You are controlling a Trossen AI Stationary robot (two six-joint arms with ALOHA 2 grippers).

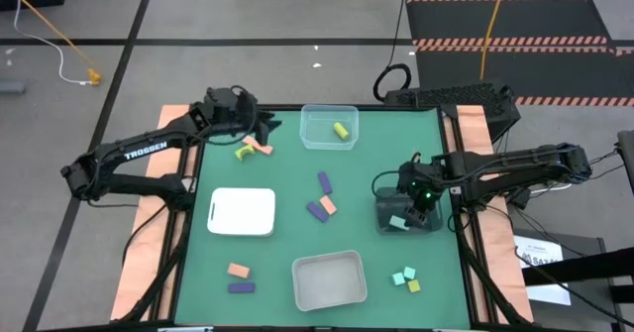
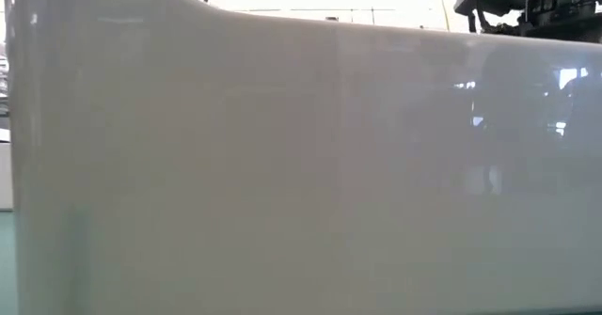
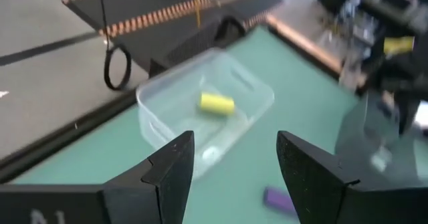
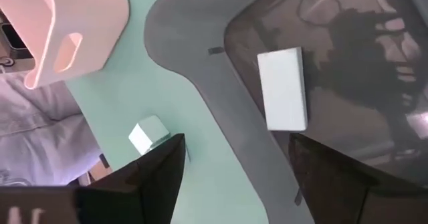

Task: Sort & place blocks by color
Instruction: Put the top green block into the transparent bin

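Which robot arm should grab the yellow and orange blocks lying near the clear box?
Probably the left. Its end effector hangs open right beside the yellow block and orange block. The right end effector is across the table, over the dark container holding a mint block.

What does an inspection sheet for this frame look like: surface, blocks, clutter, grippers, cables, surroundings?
Surface: green table mat with four containers on it.
Job's things: yellow block in the clear bin; mint block in the dark container. Loose on the mat: a yellow and salmon pair, two purple bars with a salmon one, a salmon and purple pair, mint and yellow cubes. White tray and white bin hold none.
Clutter: nothing seen.
Grippers: left gripper open, above the yellow and salmon pair; right gripper open over the dark container.
Cables: orange cord on the floor.
Surroundings: striped floor mats.
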